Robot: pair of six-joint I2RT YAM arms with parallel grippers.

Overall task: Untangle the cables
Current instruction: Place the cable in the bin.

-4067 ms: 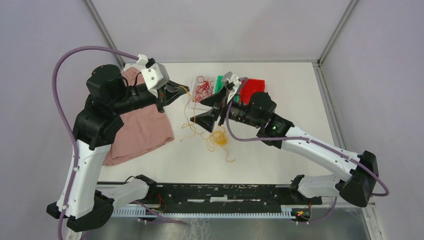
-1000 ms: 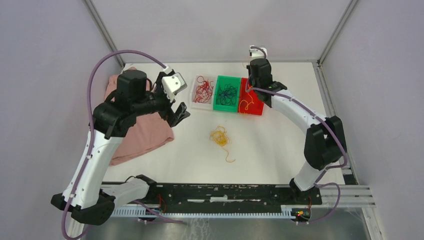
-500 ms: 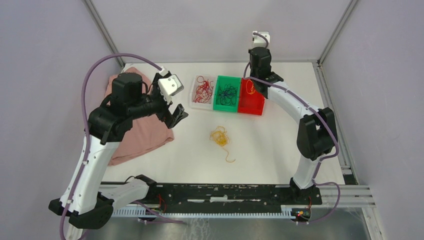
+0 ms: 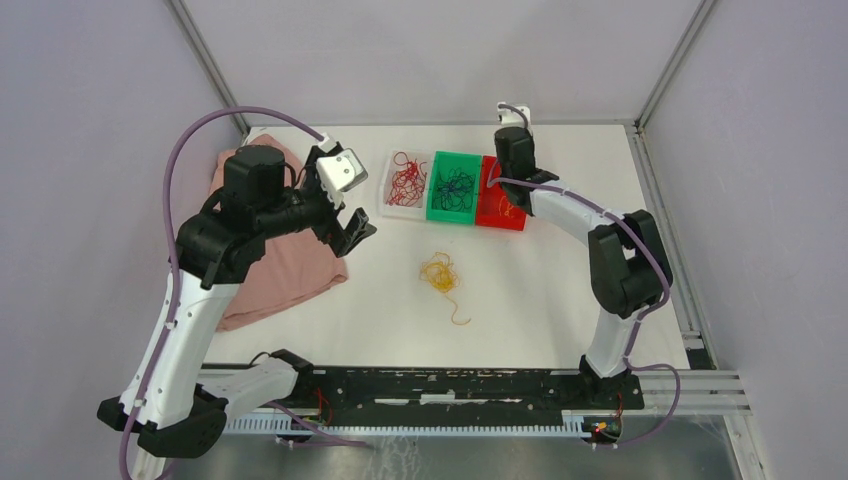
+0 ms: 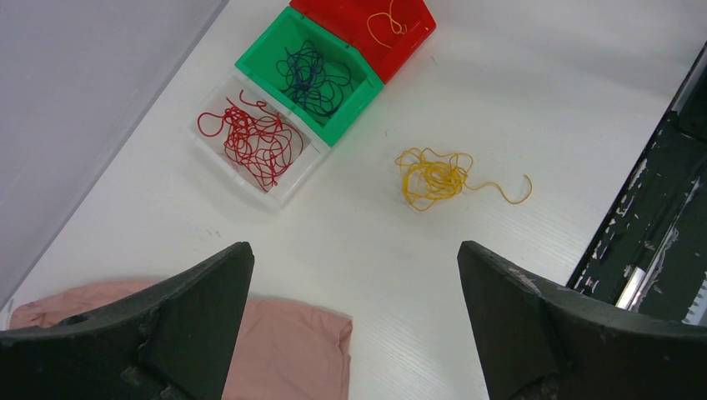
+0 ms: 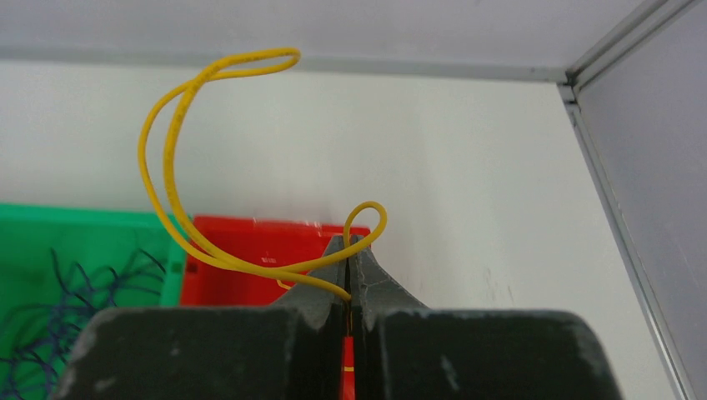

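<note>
Sorted: red curly wires (image 5: pixel 254 142) in clear plastic tray (image 5: pixel 277 197); dark-blue wires (image 5: pixel 313 75) in green plastic bin (image 5: pixel 354 125).
Right pincer (image 6: pixel 350 250): pinching thin yellow wire (image 6: pixel 171 133), seemingly above red plastic bin (image 6: pixel 250 235).
Left pincer (image 5: pixel 354 254): spread, empty.
Remaining: yellow tangle (image 5: pixel 433 177) on worktop (image 5: pixel 517 100).

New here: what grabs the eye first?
The right gripper is shut on a thin yellow wire that loops up above the red plastic bin at the far edge of the white table. Beside that bin, a green bin holds dark blue wires and a clear tray holds red wires. A loose yellow wire tangle lies mid-table, ahead of the open left gripper.
</note>
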